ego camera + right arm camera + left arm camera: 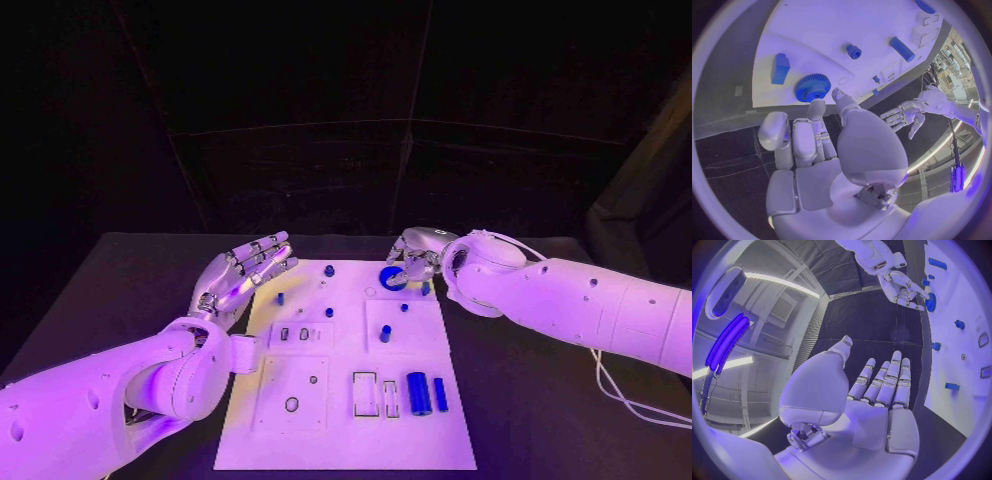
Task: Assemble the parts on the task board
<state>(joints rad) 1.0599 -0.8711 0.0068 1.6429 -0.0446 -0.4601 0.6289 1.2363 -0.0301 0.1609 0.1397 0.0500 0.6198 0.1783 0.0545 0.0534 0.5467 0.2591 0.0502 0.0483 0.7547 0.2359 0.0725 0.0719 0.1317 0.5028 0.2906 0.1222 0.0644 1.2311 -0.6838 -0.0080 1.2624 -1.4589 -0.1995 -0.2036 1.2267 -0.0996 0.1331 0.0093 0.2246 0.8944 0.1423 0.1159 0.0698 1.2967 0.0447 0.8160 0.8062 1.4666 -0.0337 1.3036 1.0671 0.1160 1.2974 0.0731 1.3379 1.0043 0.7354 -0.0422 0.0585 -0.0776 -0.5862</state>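
The white task board (343, 435) lies in the middle of the black table. Near its far right corner a blue gear (391, 278) lies flat on the board. My right hand (420, 254) hovers just over it with curved fingers, and two fingertips (836, 93) touch the rim of the gear (812, 87) from one side without gripping it. My left hand (245, 270) is flat and open at the board's far left edge, fingers stretched out and holding nothing. Blue cylinders (418, 393) lie at the near right, and small blue pegs (385, 333) stand mid-board.
A blue block (780, 68) sits on the board just right of the gear, and a peg (854, 51) and a bar (902, 49) sit nearer than the gear. White cables (635, 400) trail on the table at the right. Bare black table flanks the board on both sides.
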